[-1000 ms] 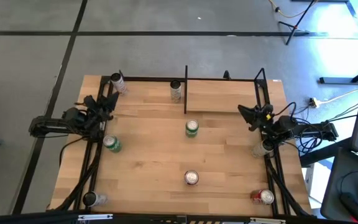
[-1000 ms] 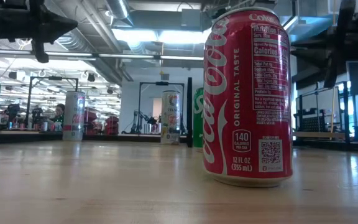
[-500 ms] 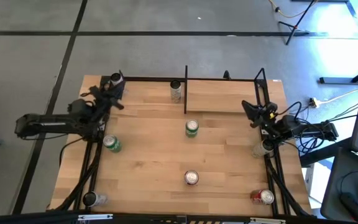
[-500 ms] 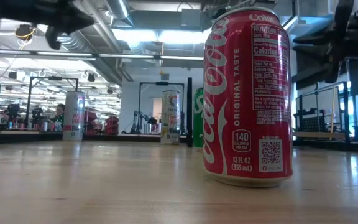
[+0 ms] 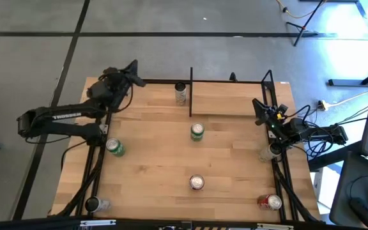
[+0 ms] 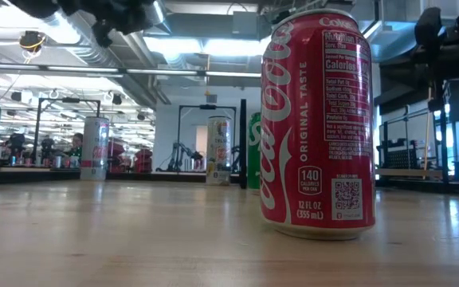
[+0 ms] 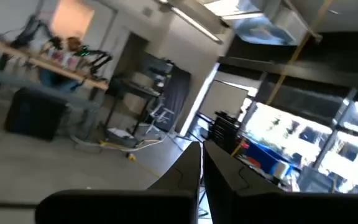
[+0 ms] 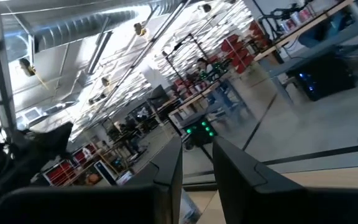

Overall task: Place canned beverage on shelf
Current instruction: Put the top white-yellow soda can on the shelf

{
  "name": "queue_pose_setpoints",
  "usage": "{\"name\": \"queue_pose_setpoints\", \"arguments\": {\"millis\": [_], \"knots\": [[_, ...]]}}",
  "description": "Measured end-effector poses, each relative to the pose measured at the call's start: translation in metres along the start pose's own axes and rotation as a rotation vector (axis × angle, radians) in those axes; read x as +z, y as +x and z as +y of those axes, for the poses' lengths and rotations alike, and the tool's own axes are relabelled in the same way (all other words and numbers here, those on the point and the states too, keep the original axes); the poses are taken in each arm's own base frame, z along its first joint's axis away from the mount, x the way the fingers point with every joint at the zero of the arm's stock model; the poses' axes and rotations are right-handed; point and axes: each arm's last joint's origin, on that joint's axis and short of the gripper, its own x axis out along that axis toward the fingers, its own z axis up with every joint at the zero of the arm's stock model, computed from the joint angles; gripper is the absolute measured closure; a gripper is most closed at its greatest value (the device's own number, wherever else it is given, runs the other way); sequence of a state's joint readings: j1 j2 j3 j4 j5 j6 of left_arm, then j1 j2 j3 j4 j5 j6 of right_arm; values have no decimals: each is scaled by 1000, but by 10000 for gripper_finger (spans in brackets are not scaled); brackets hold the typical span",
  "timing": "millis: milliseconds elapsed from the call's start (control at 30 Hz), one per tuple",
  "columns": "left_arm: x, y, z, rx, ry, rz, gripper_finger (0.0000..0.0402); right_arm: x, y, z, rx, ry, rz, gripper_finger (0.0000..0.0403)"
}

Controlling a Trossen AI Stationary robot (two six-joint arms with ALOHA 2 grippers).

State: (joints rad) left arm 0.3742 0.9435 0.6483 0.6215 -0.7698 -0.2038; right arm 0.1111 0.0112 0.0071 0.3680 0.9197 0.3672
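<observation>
Left end effector (image 5: 133, 66) shut, empty, well left of shelf (image 5: 229, 97); right end effector (image 5: 257, 105) slightly ajar, empty, beside it.

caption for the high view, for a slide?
Eight cans stand on the table, the shelf is bare, both arms raised.

The left arm reaches from the table's left edge toward the far left corner, its wrist raised and turned so the left gripper (image 5: 133, 66) points out past the far edge. Its fingers (image 7: 191, 169) are pressed together with nothing between them. The right arm waits at the right edge, folded, with the right gripper (image 5: 258, 105) pointing toward the far edge; its fingers (image 8: 168, 168) stand slightly apart, holding nothing.
</observation>
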Motion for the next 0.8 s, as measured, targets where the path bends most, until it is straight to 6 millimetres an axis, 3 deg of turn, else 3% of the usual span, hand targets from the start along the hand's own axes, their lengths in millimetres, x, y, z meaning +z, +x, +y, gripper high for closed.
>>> {"name": "queue_pose_setpoints", "arguments": {"millis": [167, 367, 600, 800], "knots": [[-5, 23, -7, -125, 94, 208, 358, 0, 0, 0, 13, -3, 7, 327], [-4, 48, -11, -159, 177, 435, 266, 0, 0, 0, 13, -9, 8, 327], [-6, 89, -9, -209, 150, 716, 156, -1, 0, 0, 13, -10, 8, 327], [-22, 127, -19, -328, 125, 879, 106, -1, 0, 0, 13, -10, 8, 327]]}}
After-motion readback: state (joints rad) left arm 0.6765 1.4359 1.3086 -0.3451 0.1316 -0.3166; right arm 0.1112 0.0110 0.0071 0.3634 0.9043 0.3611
